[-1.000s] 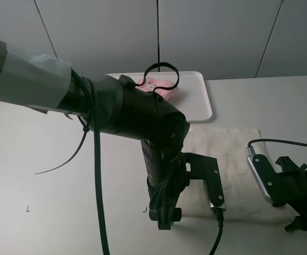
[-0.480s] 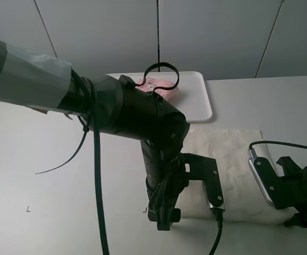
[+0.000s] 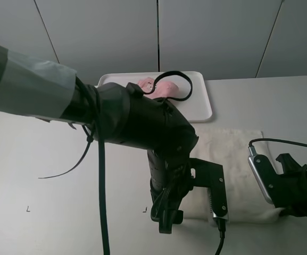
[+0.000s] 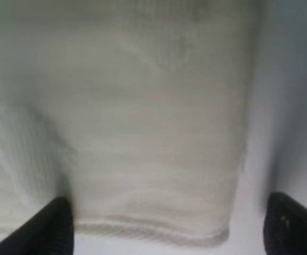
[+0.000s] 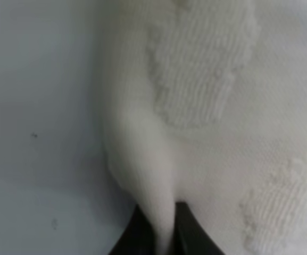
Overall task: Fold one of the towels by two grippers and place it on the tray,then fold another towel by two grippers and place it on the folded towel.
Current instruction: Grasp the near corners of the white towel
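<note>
Right claw (image 5: 161, 235) pinches a fluffy ridge of the cream terry towel (image 5: 222, 133); left claw (image 4: 174, 220) gapes wide.

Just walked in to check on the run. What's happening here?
Towel folding is partway through. The pink towel already lies on the white tray at the back. The cream towel is spread flat on the table in front of it. The right gripper is pinched shut on that towel's edge, while the left gripper stands open astride its other near corner, not yet gripping. The fold has not begun.
</note>
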